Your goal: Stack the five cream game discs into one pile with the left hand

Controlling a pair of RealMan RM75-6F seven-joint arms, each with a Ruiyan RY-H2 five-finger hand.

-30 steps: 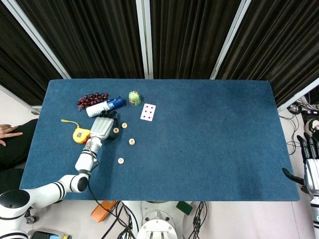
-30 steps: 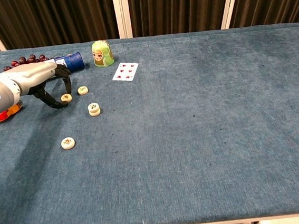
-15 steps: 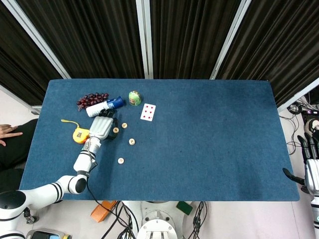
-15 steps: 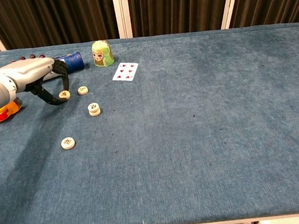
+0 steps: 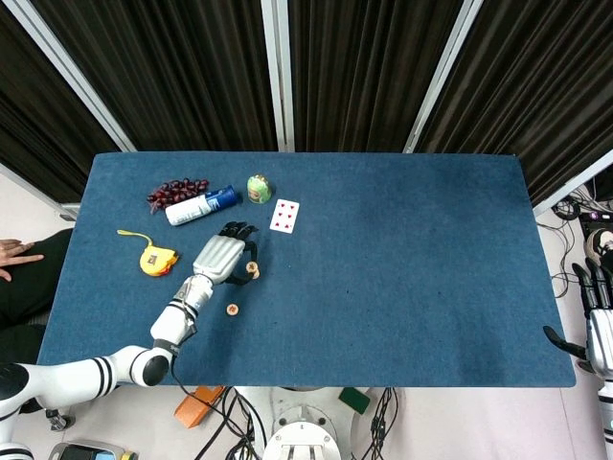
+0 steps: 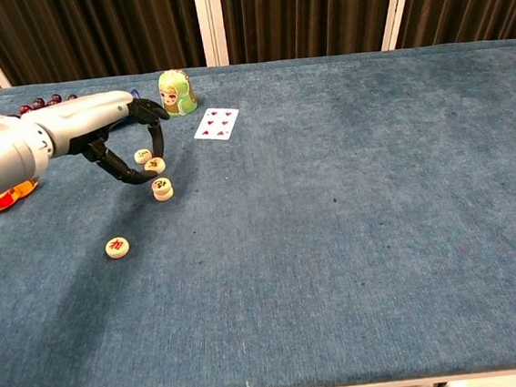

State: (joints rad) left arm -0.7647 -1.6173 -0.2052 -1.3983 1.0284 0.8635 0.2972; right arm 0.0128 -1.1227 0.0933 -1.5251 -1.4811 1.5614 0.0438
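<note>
My left hand (image 6: pixel 111 134) pinches a cream disc (image 6: pixel 155 165) between thumb and fingertip, just above and behind a pile of two cream discs (image 6: pixel 163 191). Another cream disc (image 6: pixel 143 155) lies on the cloth right behind the held one. A lone disc (image 6: pixel 117 247) lies nearer the front, also seen in the head view as the lone disc (image 5: pixel 232 310). In the head view my left hand (image 5: pixel 222 257) covers most of the group, and only two overlapping discs show at its fingertips. My right hand (image 5: pixel 598 321) hangs off the table's right edge, fingers apart and empty.
A green doll (image 6: pixel 176 92) and a red playing card (image 6: pixel 216 123) sit behind the discs. A blue-capped bottle (image 5: pixel 202 205) and grapes (image 5: pixel 176 192) lie at the back left. A yellow tape measure (image 5: pixel 153 259) sits left of my hand.
My left hand picked the left-most disc off the cloth and carried it right, to just above the two-disc pile. The right hand has not moved.
</note>
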